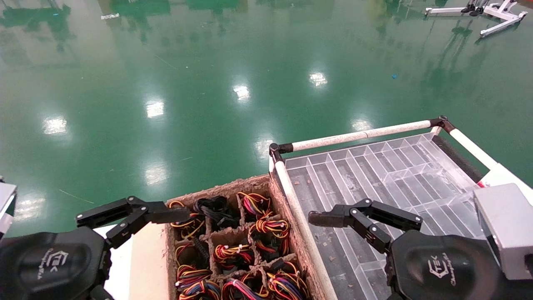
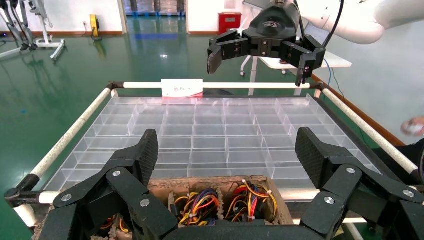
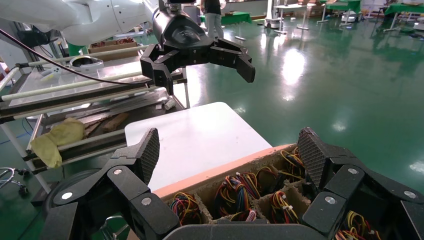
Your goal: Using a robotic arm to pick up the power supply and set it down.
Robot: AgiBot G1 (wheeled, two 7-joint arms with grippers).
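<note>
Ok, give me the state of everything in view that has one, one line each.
Left tool: open, holding nothing, beside the pulp tray.
Right tool: open, holding nothing, above the clear divider tray.
Pulp tray: compartments filled with coiled wire bundles.
Wire bundles: tied, seated in their cells, none lifted.
Clear divider tray: compartments hold no parts, only small debris.

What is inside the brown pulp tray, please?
The brown pulp tray holds coiled wire bundles in red, yellow, orange and black, one per compartment. Any grey power supply boxes beneath the wires are covered, so I cannot confirm them.
</note>
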